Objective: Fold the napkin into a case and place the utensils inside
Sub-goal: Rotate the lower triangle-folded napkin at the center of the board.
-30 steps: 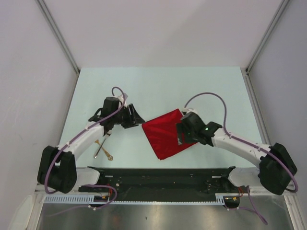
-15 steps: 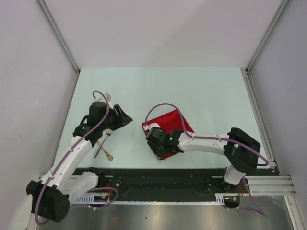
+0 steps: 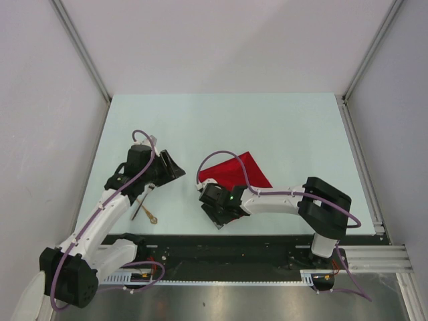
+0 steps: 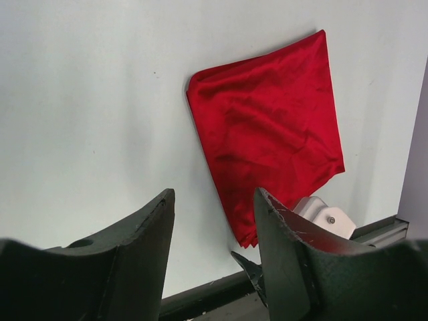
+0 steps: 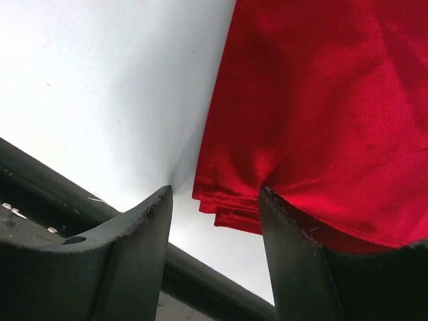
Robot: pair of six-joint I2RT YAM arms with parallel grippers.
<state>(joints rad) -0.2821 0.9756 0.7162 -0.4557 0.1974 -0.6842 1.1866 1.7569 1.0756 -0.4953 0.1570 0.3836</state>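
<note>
The napkin (image 3: 237, 170) lies on the table (image 3: 281, 120) a little right of centre. It is already folded into layers and turned like a diamond, with one corner pointing at the near edge. That near corner is what the coming move seems to turn on. The right gripper (image 5: 215, 194) sits low over it, with its fingers apart. In the right wrist view the stacked edges of the corner lie in the gap, one finger over bare table and the other down on the cloth. The cloth dimples slightly beside that finger, but nothing is pinched yet. The layered edge runs across the gap, so closing there would likely catch several layers at once, and a slightly off approach could take too few.

The left gripper (image 4: 214, 192) is also spread and empty. It hangs well to the left of the napkin and looks across bare table at its left corner. The right arm is plainly the nearer one for the fold.

The utensils (image 3: 144, 206) lie crossed near the left arm's forearm, on the near side of its fingers and well apart from the napkin. The left arm is best placed to fetch them once the case is made.
</note>
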